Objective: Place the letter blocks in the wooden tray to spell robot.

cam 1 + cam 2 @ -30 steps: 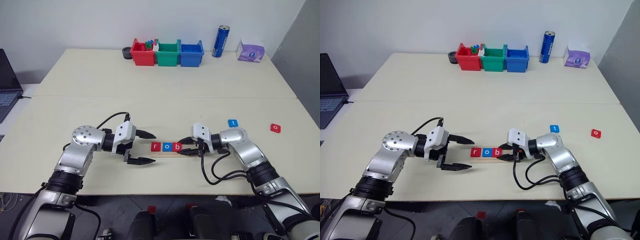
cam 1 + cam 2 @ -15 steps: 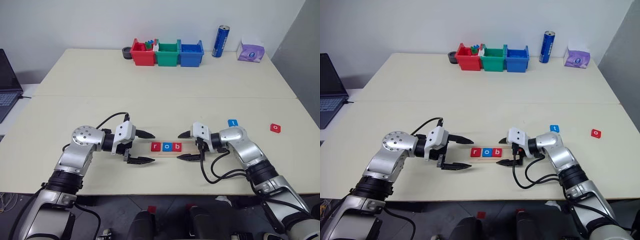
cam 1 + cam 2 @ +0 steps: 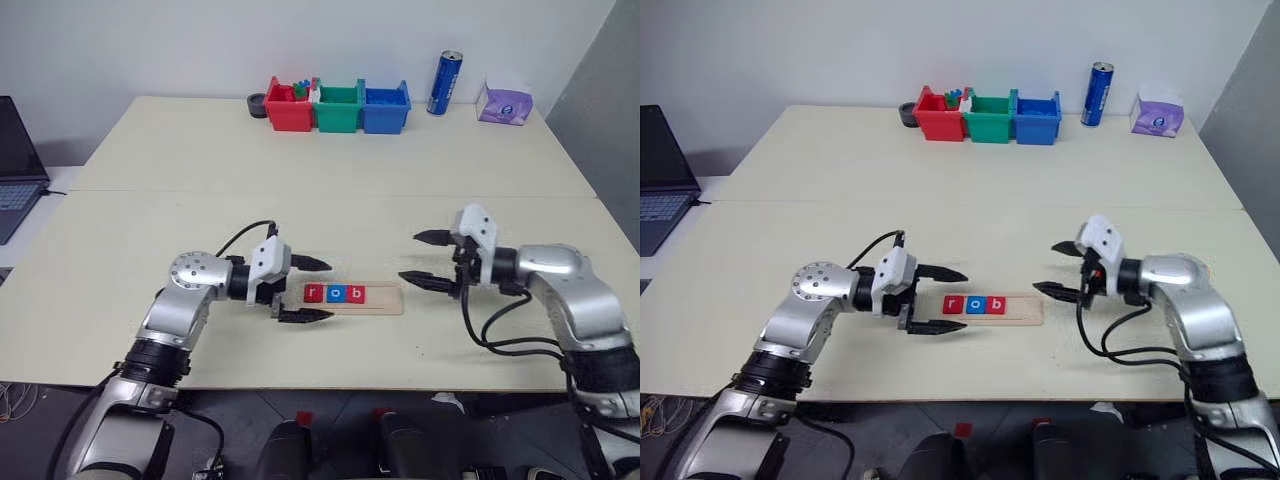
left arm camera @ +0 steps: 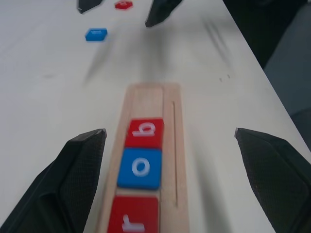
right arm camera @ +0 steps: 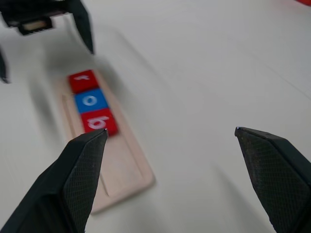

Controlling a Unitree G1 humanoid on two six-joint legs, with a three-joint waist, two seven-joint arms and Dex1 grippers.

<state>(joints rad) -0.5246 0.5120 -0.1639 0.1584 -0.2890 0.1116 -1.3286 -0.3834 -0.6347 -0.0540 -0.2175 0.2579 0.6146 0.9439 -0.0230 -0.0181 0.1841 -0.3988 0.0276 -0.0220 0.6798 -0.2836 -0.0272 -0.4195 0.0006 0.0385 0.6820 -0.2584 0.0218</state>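
Note:
The wooden tray [image 3: 385, 298] lies near the table's front edge. In its left part sit three letter blocks side by side: red r [image 3: 313, 293], blue o [image 3: 335, 293] and red b [image 3: 356, 293]. My left gripper [image 3: 329, 290] is open, its fingers straddling the tray's left end. To the right of the tray and raised above the table, my right gripper [image 3: 408, 257] is open and empty. The left wrist view shows a blue block [image 4: 96, 34] and a red block [image 4: 123, 4] lying loose on the table beyond the tray [image 4: 153, 102].
Red [image 3: 285, 108], green [image 3: 337, 110] and blue [image 3: 383, 110] plastic bins stand at the table's back, with a black roll [image 3: 256, 103] on their left. A blue can [image 3: 443, 82] and a tissue pack [image 3: 503, 102] are back right. A laptop [image 3: 14, 165] sits at the far left.
My right gripper opened, left the red b in the tray, and drew back up and to the right. My left gripper moved right to the tray's left end.

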